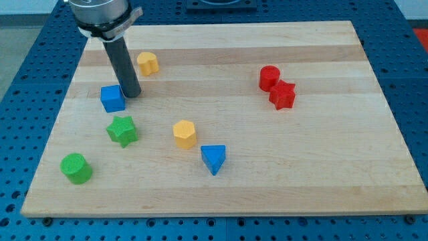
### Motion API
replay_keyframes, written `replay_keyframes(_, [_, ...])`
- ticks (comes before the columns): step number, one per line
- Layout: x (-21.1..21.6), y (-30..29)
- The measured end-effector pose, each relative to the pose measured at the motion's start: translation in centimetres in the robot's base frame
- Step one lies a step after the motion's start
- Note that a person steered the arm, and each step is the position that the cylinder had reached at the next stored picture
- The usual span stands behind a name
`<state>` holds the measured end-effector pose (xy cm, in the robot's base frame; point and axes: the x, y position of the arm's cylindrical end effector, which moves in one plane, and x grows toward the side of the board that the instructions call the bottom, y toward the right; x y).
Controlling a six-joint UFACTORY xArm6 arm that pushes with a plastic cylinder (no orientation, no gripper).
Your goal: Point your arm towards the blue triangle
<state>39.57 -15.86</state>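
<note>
The blue triangle (213, 158) lies on the wooden board (321, 154), below the middle. My tip (132, 94) rests on the board at the view's upper left, touching or nearly touching the right side of the blue cube (112, 98). The blue triangle is well to the right of and below my tip. A yellow hexagonal block (184, 134) sits between them, just up and left of the triangle.
A yellow block (148, 63) lies up and right of my tip. A green star (122, 130) and a green cylinder (76, 168) are at the lower left. A red cylinder (269, 77) and a red star (283, 95) touch at the right.
</note>
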Motion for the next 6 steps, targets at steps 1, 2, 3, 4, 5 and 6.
replay_keyframes(1, [2.7, 0.5])
replay_keyframes(2, [4.8, -6.2])
replay_keyframes(3, [1.9, -7.4])
replay_keyframes(4, [1.5, -5.4])
replay_keyframes(5, [0.3, 4.2])
replay_keyframes(6, [3.4, 10.8])
